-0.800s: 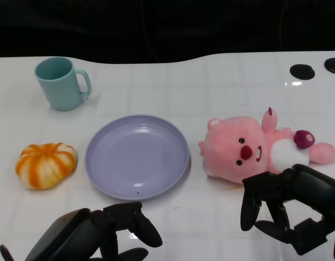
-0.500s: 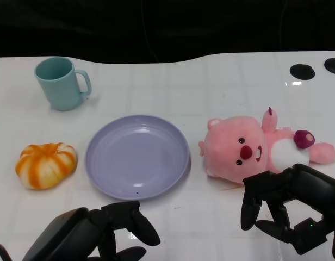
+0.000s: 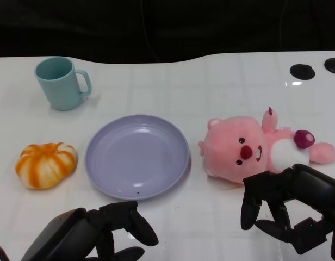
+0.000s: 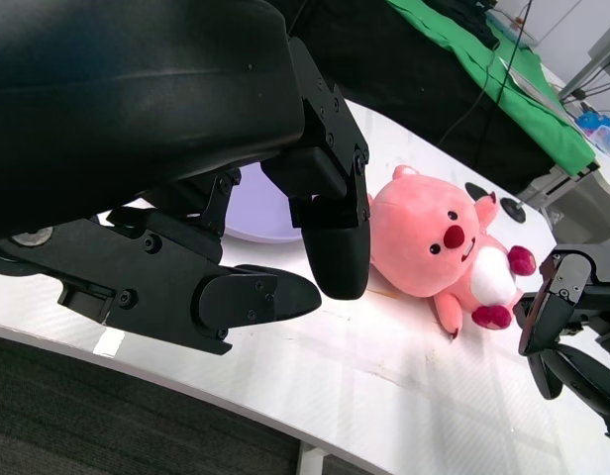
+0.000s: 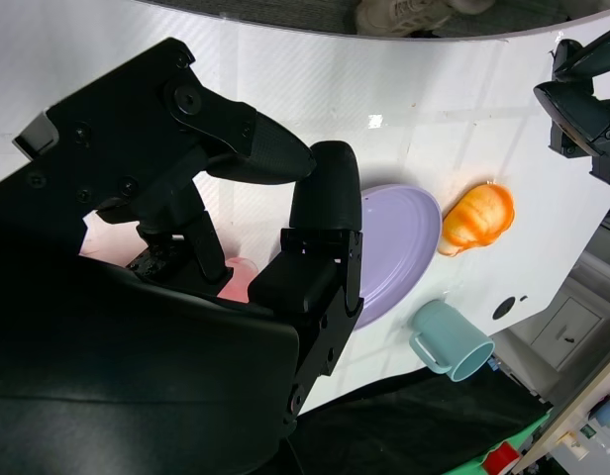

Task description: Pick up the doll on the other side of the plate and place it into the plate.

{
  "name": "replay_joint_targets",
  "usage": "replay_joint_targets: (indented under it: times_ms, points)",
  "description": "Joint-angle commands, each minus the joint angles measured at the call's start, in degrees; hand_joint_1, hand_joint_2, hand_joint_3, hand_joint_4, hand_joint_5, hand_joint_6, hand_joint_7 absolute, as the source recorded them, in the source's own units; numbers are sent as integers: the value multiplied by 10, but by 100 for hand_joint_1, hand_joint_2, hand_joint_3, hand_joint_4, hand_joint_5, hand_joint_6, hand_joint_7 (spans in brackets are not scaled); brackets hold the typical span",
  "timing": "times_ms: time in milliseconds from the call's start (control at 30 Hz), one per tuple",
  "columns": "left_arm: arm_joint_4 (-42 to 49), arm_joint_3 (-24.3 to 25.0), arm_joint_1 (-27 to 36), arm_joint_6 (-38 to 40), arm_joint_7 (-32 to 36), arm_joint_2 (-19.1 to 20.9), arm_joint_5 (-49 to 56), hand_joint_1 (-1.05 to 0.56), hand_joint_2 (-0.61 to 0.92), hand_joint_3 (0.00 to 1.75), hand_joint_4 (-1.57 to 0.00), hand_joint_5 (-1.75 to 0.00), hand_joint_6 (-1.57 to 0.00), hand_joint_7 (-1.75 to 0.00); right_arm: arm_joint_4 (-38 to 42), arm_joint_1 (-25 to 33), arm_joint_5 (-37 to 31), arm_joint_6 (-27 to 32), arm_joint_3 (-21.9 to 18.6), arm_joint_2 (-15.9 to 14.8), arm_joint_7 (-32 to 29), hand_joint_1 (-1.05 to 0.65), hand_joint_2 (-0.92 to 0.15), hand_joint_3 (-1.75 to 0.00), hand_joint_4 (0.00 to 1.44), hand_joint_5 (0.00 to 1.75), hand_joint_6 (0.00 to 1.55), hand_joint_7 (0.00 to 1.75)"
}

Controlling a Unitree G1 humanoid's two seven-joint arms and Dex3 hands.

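Toward the table's right edge, the pink doll (image 3: 254, 147) lies on its back, just beside the purple plate (image 3: 136, 155) but not touching it. Its long axis runs across the table: the head points at the plate, the white belly and feet trail off toward the right edge. The right hand (image 3: 290, 209) is plainly the nearer one. It hovers at the near edge with the doll directly beyond its fingers (image 3: 249, 209), which hang closed and curved downward, holding nothing; from the head view their tips sit close to the doll's near side, though I cannot tell whether they touch. As I judge it, a short reach forward and down puts these fingers across the doll's narrow width, the easier way to clasp it.

The left hand (image 3: 99, 234) hovers near the front edge below the plate, fingers closed and empty, well apart from the doll. An orange pumpkin toy (image 3: 46, 165) sits left of the plate, a teal mug (image 3: 61, 82) toward the far left corner.
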Motion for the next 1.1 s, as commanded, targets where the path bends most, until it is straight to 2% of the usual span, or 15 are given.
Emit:
replay_joint_targets:
  times_ms: [33, 300, 367, 433, 533, 633, 733, 933, 1100]
  points:
    - [4, 2, 2, -6, 2, 4, -3, -27, 92, 44, -66, -175, -66, -101, 0, 2, 2, -4, 0, -4, -3, -18, -51, -109, 80, 175, 79, 119]
    - [4, 4, 6, -10, 2, 4, -6, -26, 92, 44, -64, -172, -66, -101, 0, 5, 2, -6, -3, 0, -9, -17, -51, -109, 77, 172, 75, 116]
    - [3, 4, 6, -10, 1, 4, -7, -26, 92, 44, -63, -171, -66, -101, -7, 5, 1, 5, -5, 0, -13, -15, -52, -107, 75, 173, 73, 110]
    - [3, 5, 6, -10, 2, 4, -7, -25, 92, 45, -63, -171, -66, -101, -18, 6, -7, 20, -10, 4, -27, -13, -54, -101, 75, 168, 71, 98]
    - [4, 6, 6, -11, 1, 4, -10, -25, 91, 46, -64, -172, -66, -101, -30, 8, -20, 40, -14, 13, -52, -13, -61, -86, 75, 149, 67, 84]
    - [5, 8, 6, -13, 1, 5, -10, -26, 90, 47, -64, -173, -66, -102, -35, 10, -38, 46, -19, 27, -88, -18, -77, -53, 67, 122, 66, 64]
    - [4, 10, 7, -13, 0, 7, -11, -26, 89, 48, -64, -173, -66, -102, -47, 8, -51, 71, -25, 35, -109, -25, -90, -25, 56, 102, 57, 44]
    - [-1, 14, 13, -12, -3, 9, -19, -26, 89, 49, -65, -174, -66, -102, -76, -2, -119, 136, -26, 31, -135, -44, -92, -15, 25, 84, 36, 27]
    - [-9, 15, 22, -16, -3, 13, -18, -26, 89, 48, -65, -174, -66, -101, -94, -5, -169, 172, -28, 26, -144, -51, -92, -10, 17, 81, 30, 22]
